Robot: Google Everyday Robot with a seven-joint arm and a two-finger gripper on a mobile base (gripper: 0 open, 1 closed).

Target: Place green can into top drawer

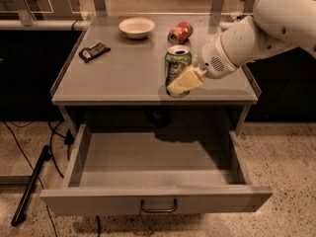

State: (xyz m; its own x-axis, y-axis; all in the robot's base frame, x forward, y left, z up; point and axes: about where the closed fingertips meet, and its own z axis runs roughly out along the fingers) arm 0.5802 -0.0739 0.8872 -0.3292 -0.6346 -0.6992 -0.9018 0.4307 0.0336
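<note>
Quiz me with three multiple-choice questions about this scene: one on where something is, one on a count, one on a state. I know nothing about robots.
1. Where is the green can?
A. Inside the drawer
B. Held above the tabletop, near its front edge
C. On the floor beside the table

2. How many cans are on or above the tabletop?
A. One
B. Two
C. Four

3. What state is the top drawer in?
A. Pulled open
B. Shut
C. Removed altogether

Answers:
1 B: the can is held in the gripper above the tabletop, near its front edge.
2 B: there is the green can plus a red can lying on its side further back.
3 A: the drawer's inside shows below the tabletop.
</note>
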